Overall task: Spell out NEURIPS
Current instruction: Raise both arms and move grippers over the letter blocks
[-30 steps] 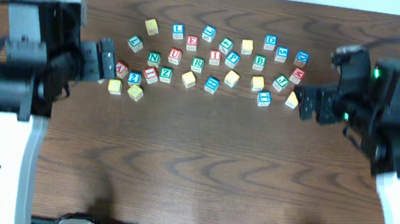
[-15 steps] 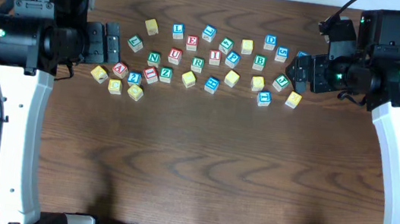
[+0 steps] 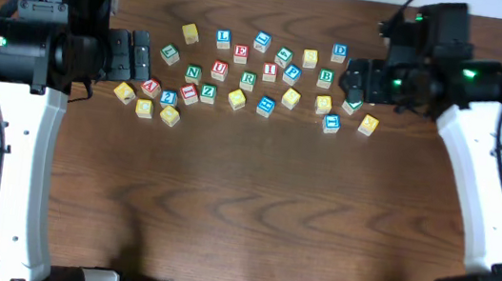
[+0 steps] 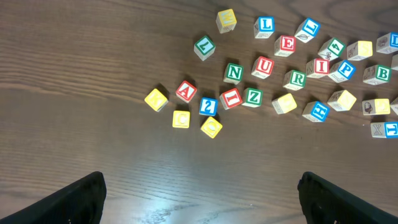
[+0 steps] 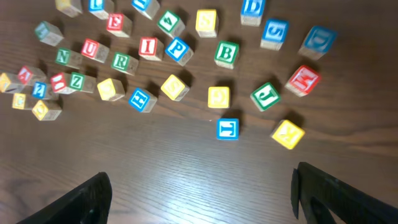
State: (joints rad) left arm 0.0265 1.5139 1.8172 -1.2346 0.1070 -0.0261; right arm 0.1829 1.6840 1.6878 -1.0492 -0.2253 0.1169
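Note:
The letter cubes lie loose in a band across the far half of the table. In the overhead view I pick out green N (image 3: 192, 73), red U (image 3: 219, 68), red E (image 3: 241, 53), green R (image 3: 248, 80), red I (image 3: 269, 72), blue P (image 3: 291, 73) and a yellow cube (image 3: 310, 59). My left gripper (image 3: 136, 62) hovers open at the band's left end. The right gripper (image 3: 354, 84) hangs open over the right end and hides a few cubes. Each wrist view shows bare wood between the fingers of the left gripper (image 4: 202, 205) and the right gripper (image 5: 205, 199).
Other cubes mix in: blue L (image 3: 223, 37), green Z (image 3: 208, 93), red A (image 3: 150, 86), blue D (image 3: 340, 51), green B (image 3: 325, 76), and yellow ones (image 3: 123, 92) at the left. The wood table (image 3: 243, 207) extends toward me.
The right arm has swung left and now sits over the right end of the cubes. The left arm shifted slightly a second ago and has since held still.

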